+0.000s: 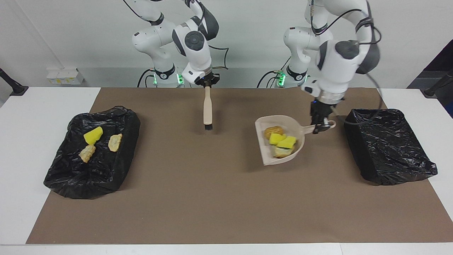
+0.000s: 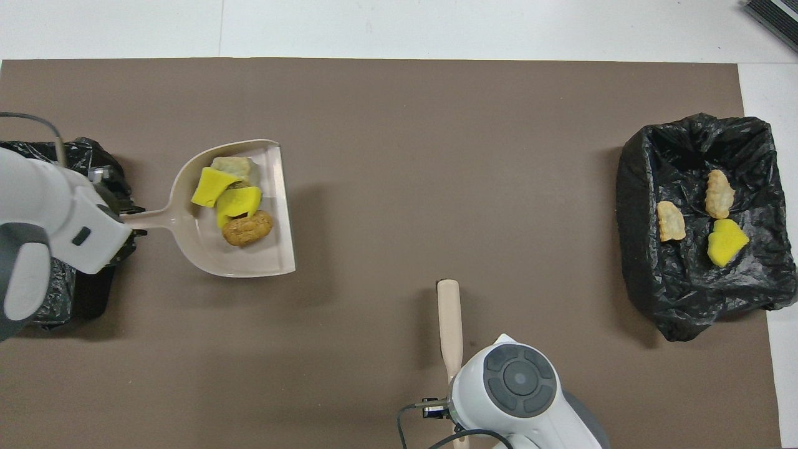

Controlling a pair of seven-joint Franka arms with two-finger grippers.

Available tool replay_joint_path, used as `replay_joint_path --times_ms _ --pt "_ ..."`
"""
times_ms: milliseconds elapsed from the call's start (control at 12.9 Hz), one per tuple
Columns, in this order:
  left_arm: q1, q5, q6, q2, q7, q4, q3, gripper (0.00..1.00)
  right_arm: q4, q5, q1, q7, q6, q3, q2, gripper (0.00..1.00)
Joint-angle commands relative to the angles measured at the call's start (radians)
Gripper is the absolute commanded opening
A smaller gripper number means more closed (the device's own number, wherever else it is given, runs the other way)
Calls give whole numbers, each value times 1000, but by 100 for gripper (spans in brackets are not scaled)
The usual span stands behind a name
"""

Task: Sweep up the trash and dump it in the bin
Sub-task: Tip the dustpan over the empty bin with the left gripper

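Left gripper [image 1: 321, 124]: its jaws are clamped on the handle of the dustpan [image 1: 264, 156], which it holds raised above the brown mat [image 1: 219, 198], beside the black-lined bin [image 1: 389, 152] at the left arm's end of the table.
Dustpan: the pan reaches out from the jaws toward the middle of the table, its open edge turned away from the gripper.
Trash in the dustpan: four pieces lie bunched at the pan's deep end, close to the jaws: a brown lump [image 1: 273, 131], two yellow sponge pieces [image 1: 282, 141] and a pale chunk [image 1: 282, 152]. In the overhead view the same pile [image 2: 234, 202] sits in the pan.
Right gripper [image 1: 207, 83]: its jaws grip the handle of the brush [image 1: 207, 109], which reaches out roughly level from them toward the middle of the table, bristles lowest, over the mat near the robots' edge.
Second bin [image 1: 70, 177]: a black-lined bin at the right arm's end of the table, well apart from both grippers.
Trash in the second bin: one yellow sponge piece [image 1: 93, 135] and two pale chunks [image 1: 115, 142] lie on the liner.
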State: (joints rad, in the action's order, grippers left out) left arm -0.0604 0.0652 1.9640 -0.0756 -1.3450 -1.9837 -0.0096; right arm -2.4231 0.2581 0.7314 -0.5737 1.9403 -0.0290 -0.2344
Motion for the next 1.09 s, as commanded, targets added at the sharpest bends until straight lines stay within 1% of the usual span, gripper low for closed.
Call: replay_joint_path --times_ms 0,78,233,311,389,467,544,622,700,778,855,933,1011 --pt "135 -36 -66 -13 3 35 -12 0 -51 18 -1 5 89 -2 7 0" --pt "205 -69 -70 -15 0 35 -12 0 -57 18 25 -8 118 -2 19 0" --pt "327 -76 -51 -7 -6 61 -12 0 -62 29 23 -5 127 -3 29 0" --pt "380 -76 -50 6 -8 98 -10 0 -63 35 32 -8 152 -3 62 3" --pt "424 -76 -50 26 -10 129 -9 0 -65 35 39 -8 190 -2 79 7" --pt "463 -74 -50 36 -31 153 -9 0 -65 35 54 4 198 -2 87 13" --pt "500 -73 -48 52 -80 186 -9 0 -65 35 54 11 197 -3 87 30" --pt "536 -67 -48 80 -124 236 -9 0 -65 35 54 15 190 -3 87 67" --pt "563 -62 -54 114 -161 297 -9 0 -63 30 57 17 187 -2 83 100" --pt "585 -36 -56 140 -195 345 -7 0 -56 17 56 27 178 -3 76 100" --pt "597 6 -48 157 -219 364 -7 0 -41 13 43 64 169 -6 75 100" --pt "600 46 -41 166 -238 371 -7 0 -15 10 24 95 161 -12 76 100" --pt "608 70 -13 177 -247 391 -7 0 8 -6 -22 115 158 -11 76 100"
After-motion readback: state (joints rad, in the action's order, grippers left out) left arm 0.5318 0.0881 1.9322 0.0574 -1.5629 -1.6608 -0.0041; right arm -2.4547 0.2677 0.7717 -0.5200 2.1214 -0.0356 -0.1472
